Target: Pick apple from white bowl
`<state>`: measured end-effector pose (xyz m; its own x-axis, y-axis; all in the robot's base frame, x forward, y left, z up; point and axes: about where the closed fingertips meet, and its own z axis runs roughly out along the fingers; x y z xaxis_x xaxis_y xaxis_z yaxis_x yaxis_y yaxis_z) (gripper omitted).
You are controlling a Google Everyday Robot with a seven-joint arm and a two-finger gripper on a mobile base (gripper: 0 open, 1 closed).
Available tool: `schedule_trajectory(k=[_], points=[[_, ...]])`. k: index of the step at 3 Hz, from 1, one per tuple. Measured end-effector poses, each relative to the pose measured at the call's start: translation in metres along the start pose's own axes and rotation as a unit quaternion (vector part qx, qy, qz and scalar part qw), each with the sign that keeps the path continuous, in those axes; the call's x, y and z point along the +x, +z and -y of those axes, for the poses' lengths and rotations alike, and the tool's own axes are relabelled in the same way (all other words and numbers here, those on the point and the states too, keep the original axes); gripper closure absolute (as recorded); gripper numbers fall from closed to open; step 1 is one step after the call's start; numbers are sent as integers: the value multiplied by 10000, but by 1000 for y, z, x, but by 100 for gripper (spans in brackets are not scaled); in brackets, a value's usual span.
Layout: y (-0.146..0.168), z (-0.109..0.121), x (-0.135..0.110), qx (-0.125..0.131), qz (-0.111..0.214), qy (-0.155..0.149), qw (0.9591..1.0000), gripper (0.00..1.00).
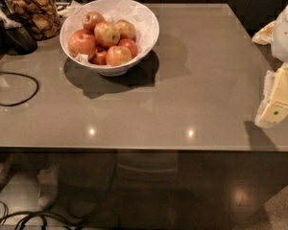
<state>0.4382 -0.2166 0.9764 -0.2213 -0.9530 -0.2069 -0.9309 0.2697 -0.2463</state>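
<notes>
The white bowl (149,22), lined with white paper, stands on the grey table at the back left. It holds several apples. The apple (107,34), pale yellow with a red blush, lies on top in the middle of the pile, with redder apples (81,42) around it. My gripper (277,102), white and yellow, is at the right edge of the view, well above the table's right side and far to the right of the bowl.
A glass jar of brown snacks (36,11) stands at the back left next to a dark object (18,38). A black cable (19,97) loops on the table's left side. The table's front edge (134,149) runs across the view. More cables lie on the floor (24,219).
</notes>
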Motion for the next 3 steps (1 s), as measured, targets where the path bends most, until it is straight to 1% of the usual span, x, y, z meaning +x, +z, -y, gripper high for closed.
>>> schedule_trajectory(k=[1, 2, 3], points=[[0, 0, 0, 0, 0, 0, 10000, 0], [2, 12, -15, 76, 44, -130, 9999, 0], [10, 34, -43, 139, 16, -343, 9993, 0]])
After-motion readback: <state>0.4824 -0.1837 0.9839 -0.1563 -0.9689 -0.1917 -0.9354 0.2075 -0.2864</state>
